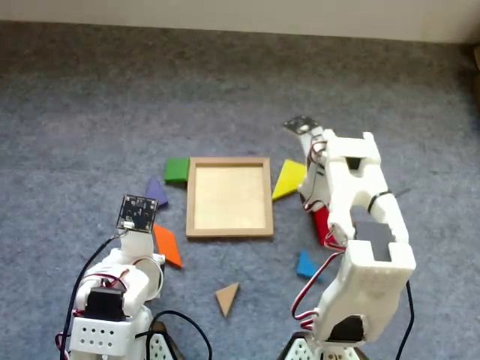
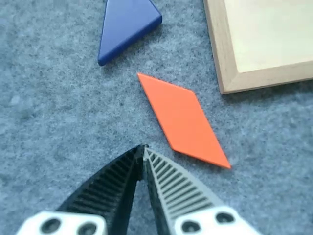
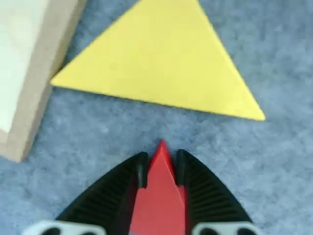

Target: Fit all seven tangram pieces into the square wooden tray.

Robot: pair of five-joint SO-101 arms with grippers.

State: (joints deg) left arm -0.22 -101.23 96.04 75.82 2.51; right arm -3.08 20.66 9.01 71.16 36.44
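Observation:
The square wooden tray [image 1: 193, 196] lies mid-table with nothing in it. Between the jaws of my right gripper [image 3: 161, 156] is a red piece [image 3: 160, 196], and the gripper is shut on it. Its pointed tip faces the yellow triangle [image 3: 161, 63], which rests on the carpet just beside the tray's right edge [image 3: 34, 98]. The red piece [image 1: 321, 225] shows under the right arm in the high view. My left gripper [image 2: 143, 149] is shut with nothing in it, its tips just short of the orange parallelogram [image 2: 183, 120]. A blue-purple triangle [image 2: 128, 24] lies beyond that.
A green square [image 1: 177, 169] sits at the tray's far left corner. A tan triangle [image 1: 226, 298] and a small blue triangle [image 1: 305, 265] lie on the grey carpet in front of the tray. The tray's near corner [image 2: 230, 73] is beside the orange piece.

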